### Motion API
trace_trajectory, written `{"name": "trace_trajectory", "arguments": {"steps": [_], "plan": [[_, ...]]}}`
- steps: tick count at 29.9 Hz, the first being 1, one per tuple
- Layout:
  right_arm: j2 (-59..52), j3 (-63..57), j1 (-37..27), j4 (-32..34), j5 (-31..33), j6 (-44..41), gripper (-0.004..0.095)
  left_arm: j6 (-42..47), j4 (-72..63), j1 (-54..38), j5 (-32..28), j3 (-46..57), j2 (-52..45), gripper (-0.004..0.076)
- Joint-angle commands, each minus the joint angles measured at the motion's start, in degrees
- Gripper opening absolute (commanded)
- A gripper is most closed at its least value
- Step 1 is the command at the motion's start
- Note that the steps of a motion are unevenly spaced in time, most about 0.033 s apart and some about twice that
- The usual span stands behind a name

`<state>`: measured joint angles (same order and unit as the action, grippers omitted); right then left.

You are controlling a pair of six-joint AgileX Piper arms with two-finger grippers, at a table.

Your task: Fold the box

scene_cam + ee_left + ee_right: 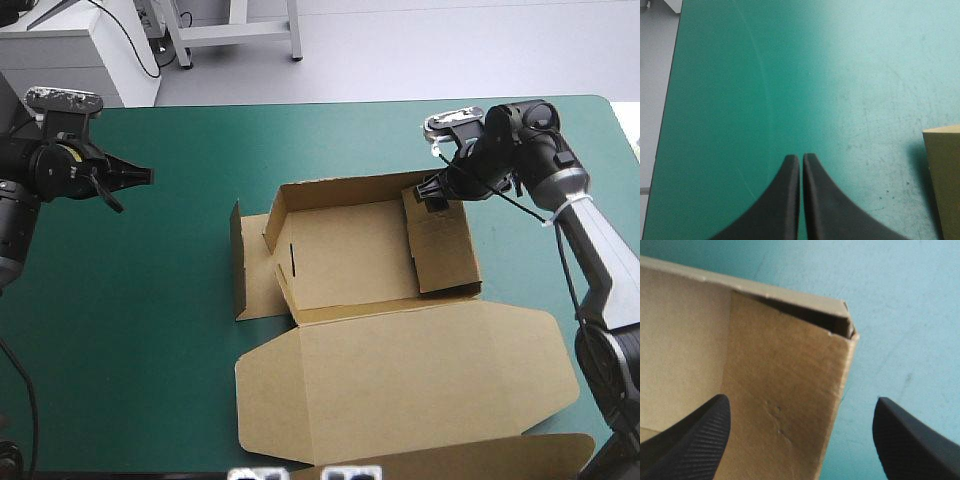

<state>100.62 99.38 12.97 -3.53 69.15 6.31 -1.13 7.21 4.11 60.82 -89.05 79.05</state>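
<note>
The brown box (pixel 365 255) lies mid-table as a half-raised tray, its back and left walls up, its right wall flap folded inward, and its wide lid (pixel 400 375) flat toward the near edge. My right gripper (pixel 432 193) hovers open at the tray's far right corner. In the right wrist view the right gripper (pixel 800 440) straddles the right wall (pixel 785 400), one finger inside the tray and one outside. My left gripper (pixel 135 178) hangs shut over bare cover, far left of the box. A corner of the box (pixel 945 175) shows beside the left gripper (pixel 801 165).
The teal-green cover (pixel 150 300) lies bare to the left of the box. Another brown flap (pixel 470 458) of the lid reaches the table's near edge. A narrow side flap (pixel 243 265) stands at the tray's left.
</note>
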Motion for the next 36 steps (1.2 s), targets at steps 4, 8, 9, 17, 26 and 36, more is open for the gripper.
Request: {"name": "trace_trajectory", "arguments": {"steps": [4, 8, 9, 17, 26, 36], "plan": [[-2.74, -2.36, -0.23, -0.14, 2.53, 0.5, 0.0724, -0.02, -0.23, -0.05, -2.93, -1.5, -1.9, 0.0008], [-2.74, -6.44, -0.23, -0.14, 2.53, 0.5, 0.0724, -0.02, -0.23, -0.05, -2.93, -1.5, -1.9, 0.0008], [-2.64, -7.28, -0.23, -0.14, 2.24, 0.5, 0.0724, -0.02, -0.23, -0.05, -2.93, -1.5, -1.9, 0.0008], [-1.96, -13.11, -0.23, -0.44, -9.9, 0.29, 0.0713, -0.02, -0.23, -0.05, -2.99, -1.5, -1.9, 0.0008], [3.01, -13.11, -0.23, -0.86, -8.72, 0.29, 0.0287, -0.02, -1.43, -0.05, -2.73, -1.5, -1.26, 0.0008], [2.75, -8.6, -0.23, -1.86, -5.79, 2.02, -0.002, -0.02, -3.07, -0.05, -1.79, -1.5, 2.05, 0.0008]]}}
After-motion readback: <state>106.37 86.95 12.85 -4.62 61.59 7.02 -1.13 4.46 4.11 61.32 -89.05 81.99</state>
